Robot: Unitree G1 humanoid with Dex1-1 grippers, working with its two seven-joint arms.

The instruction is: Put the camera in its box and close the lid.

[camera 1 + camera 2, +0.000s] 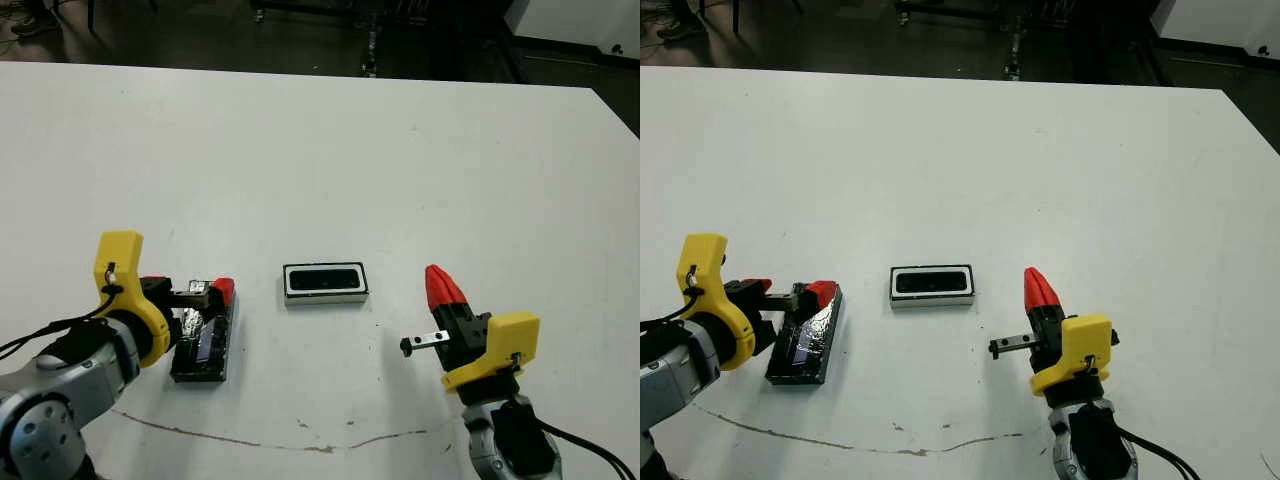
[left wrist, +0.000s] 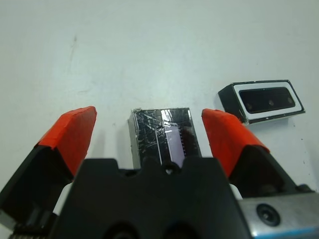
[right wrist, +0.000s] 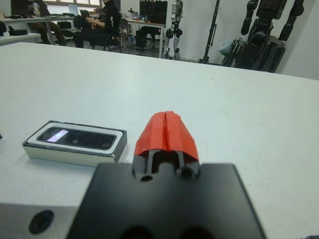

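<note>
The box (image 1: 325, 297) stands at the table's middle, a shallow white tray with a dark rim. The slim black camera (image 1: 324, 279) lies flat inside it, also seen in the right wrist view as camera (image 3: 77, 138) in box (image 3: 70, 153). To the left of the box, the glossy black speckled lid (image 1: 203, 348) lies on the table. My left gripper (image 1: 790, 288) is open, its red fingers either side of the lid's (image 2: 162, 134) far end. My right gripper (image 1: 440, 285) is shut and empty, to the right of the box.
A thin dark line (image 1: 250, 440) runs across the table near its front edge. Beyond the far edge, seated people (image 3: 107, 20) and dark robot stands (image 3: 269, 30) are visible. White tabletop stretches behind and to the right of the box.
</note>
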